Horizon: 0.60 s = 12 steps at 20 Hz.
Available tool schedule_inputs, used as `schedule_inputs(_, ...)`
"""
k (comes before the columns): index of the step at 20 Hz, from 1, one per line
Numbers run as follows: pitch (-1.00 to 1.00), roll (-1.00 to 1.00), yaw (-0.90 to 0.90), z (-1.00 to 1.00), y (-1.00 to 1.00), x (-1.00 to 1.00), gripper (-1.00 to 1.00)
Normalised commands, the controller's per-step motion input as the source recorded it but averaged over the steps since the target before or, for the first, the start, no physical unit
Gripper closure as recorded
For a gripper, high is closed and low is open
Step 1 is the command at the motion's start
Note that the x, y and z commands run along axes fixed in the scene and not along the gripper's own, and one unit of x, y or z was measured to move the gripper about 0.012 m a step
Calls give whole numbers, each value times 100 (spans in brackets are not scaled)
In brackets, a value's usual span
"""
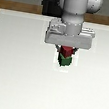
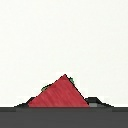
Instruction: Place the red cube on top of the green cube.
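Note:
The red cube rests on top of the green cube near the middle of the white table. My gripper hangs straight over the stack, and its fingers sit against the red cube's two sides, shut on it. In the wrist view the red cube fills the lower middle. A sliver of the green cube shows behind it, and a dark fingertip sits close beside the red cube.
The robot's base stands at the far edge of the table. A wooden floor strip shows beyond that edge.

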Motion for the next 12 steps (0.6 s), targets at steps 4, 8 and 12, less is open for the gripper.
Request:
schedule_inputs(4,0,0,0,0,0,0,-100)
schedule_inputs(8,0,0,0,0,0,0,-100)
schedule_inputs(12,0,0,0,0,0,0,-100)
